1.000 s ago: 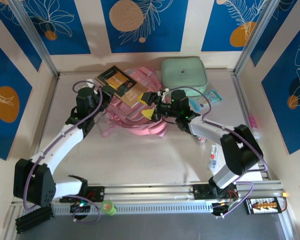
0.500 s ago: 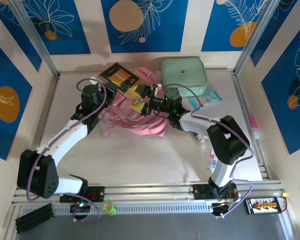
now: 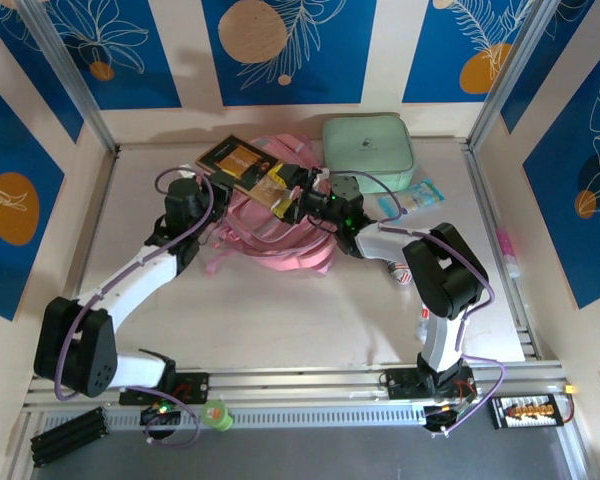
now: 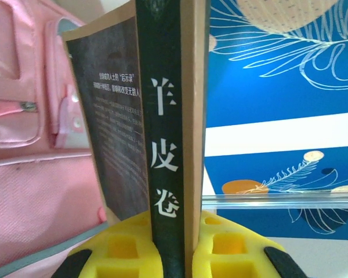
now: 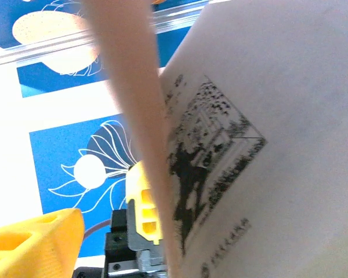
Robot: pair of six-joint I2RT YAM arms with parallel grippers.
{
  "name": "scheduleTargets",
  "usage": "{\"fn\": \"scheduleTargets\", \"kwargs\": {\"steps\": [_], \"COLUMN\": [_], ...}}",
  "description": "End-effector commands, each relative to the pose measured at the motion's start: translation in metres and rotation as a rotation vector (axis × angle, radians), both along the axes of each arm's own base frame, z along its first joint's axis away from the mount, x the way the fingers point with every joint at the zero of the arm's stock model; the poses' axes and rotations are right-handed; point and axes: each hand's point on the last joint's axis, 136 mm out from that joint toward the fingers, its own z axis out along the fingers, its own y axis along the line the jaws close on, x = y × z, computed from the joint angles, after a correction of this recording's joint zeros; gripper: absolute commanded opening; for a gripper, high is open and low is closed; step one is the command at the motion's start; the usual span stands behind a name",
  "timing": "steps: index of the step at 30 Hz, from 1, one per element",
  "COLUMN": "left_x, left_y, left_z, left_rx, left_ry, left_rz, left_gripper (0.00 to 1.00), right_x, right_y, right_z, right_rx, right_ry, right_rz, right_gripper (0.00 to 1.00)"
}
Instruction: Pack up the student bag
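Observation:
The student bag (image 3: 275, 240), a soft pink backpack, lies at the back middle of the table. Above its top edge my left gripper (image 3: 218, 180) is shut on a dark book (image 3: 242, 163). In the left wrist view the yellow pads (image 4: 122, 249) clamp the black spine with white characters (image 4: 162, 145), and the pink bag (image 4: 23, 174) is to its left. My right gripper (image 3: 283, 195) stands open at the book's right corner. In the right wrist view the tan book edge and a printed page (image 5: 267, 116) loom close, apart from one yellow finger (image 5: 35, 243). The other finger is hidden.
A mint-green zip case (image 3: 368, 150) sits at the back right, beside the bag. A small blue packet (image 3: 415, 197) and small tubes (image 3: 427, 315) lie on the right side. Metal frame posts and patterned walls close in the back and sides.
The right gripper has slid back to the book's corner and its jaws have narrowed a little. The left gripper has held the book nearly still.

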Motion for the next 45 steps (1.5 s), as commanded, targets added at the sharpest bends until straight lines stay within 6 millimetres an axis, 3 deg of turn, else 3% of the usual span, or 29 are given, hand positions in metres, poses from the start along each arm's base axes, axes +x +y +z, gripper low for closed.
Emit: {"fn": "scheduleTargets", "kwargs": {"steps": [1, 8, 13, 24, 28, 33, 35, 37, 38, 41, 45], "left_x": [-0.006, -0.017, -0.028, -0.046, -0.049, -0.055, -0.056, -0.059, -0.059, -0.059, -0.056], "left_y": [-0.004, -0.001, 0.006, 0.006, 0.01, 0.015, 0.017, 0.017, 0.014, 0.001, -0.034], "left_z": [0.03, -0.005, -0.025, -0.025, -0.03, -0.04, -0.042, -0.045, -0.044, -0.04, -0.034], "left_rx": [-0.066, -0.026, 0.038, 0.114, 0.148, 0.318, 0.411, 0.517, 0.562, 0.679, 0.804], "left_ry": [-0.107, -0.043, 0.004, 0.019, 0.042, 0.081, 0.092, 0.119, 0.12, 0.101, 0.026], "left_rz": [-0.033, -0.063, -0.074, -0.122, -0.123, -0.158, -0.183, -0.231, -0.255, -0.336, -0.459], "left_gripper": [0.0, 0.0, 0.0, 0.06, 0.23, 0.58, 0.77, 0.85, 0.98, 1.0, 1.0], "right_x": [0.001, 0.002, -0.004, -0.008, -0.015, -0.023, -0.026, -0.03, -0.031, -0.035, -0.042], "right_y": [-0.002, -0.019, -0.025, -0.018, -0.028, -0.056, -0.073, -0.093, -0.101, -0.134, -0.181], "right_z": [0.009, 0.003, -0.004, -0.007, -0.007, -0.001, 0.006, 0.016, 0.018, 0.026, 0.032], "right_rx": [0.001, -0.058, -0.141, -0.165, -0.237, -0.363, -0.416, -0.467, -0.493, -0.584, -0.687], "right_ry": [-0.037, -0.101, -0.155, -0.163, -0.208, -0.291, -0.345, -0.407, -0.423, -0.469, -0.498], "right_rz": [-0.032, -0.094, -0.137, -0.104, -0.125, -0.149, -0.174, -0.207, -0.22, -0.273, -0.367], "right_gripper": [0.81, 0.62, 0.54, 0.24, 0.15, 0.12, 0.11, 0.11, 0.11, 0.11, 0.11]}}
